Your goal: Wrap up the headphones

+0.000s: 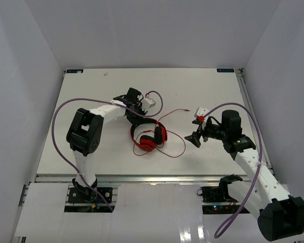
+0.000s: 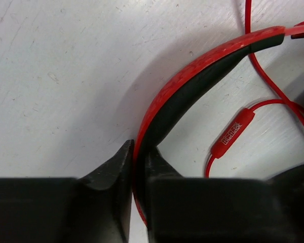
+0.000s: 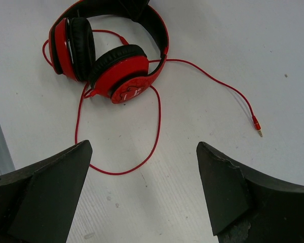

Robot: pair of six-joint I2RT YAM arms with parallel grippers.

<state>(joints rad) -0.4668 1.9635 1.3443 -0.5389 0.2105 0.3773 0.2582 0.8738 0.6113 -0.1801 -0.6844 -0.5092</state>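
Observation:
The red headphones (image 1: pixel 149 137) lie at the table's middle, cups folded together toward the front. My left gripper (image 1: pixel 138 120) is shut on the black-and-red headband (image 2: pixel 192 83), which passes between its jaws (image 2: pixel 139 154). The thin red cord (image 1: pixel 178 151) loops to the right of the cups and runs back to its plug (image 1: pixel 188 110). The cord's inline remote (image 2: pixel 233 132) lies beside the headband. My right gripper (image 1: pixel 195 135) is open and empty, to the right of the headphones (image 3: pixel 111 66). Its jaws (image 3: pixel 143 147) stand wide, just short of the cord loop (image 3: pixel 154 136). The plug (image 3: pixel 257 126) lies to the right.
The white table (image 1: pixel 91 91) is walled in white on three sides. A metal rail (image 1: pixel 142 178) runs along its front edge. Thick purple arm cables (image 1: pixel 58 114) arch over both sides. White camera blocks sit on each wrist (image 1: pixel 151 102).

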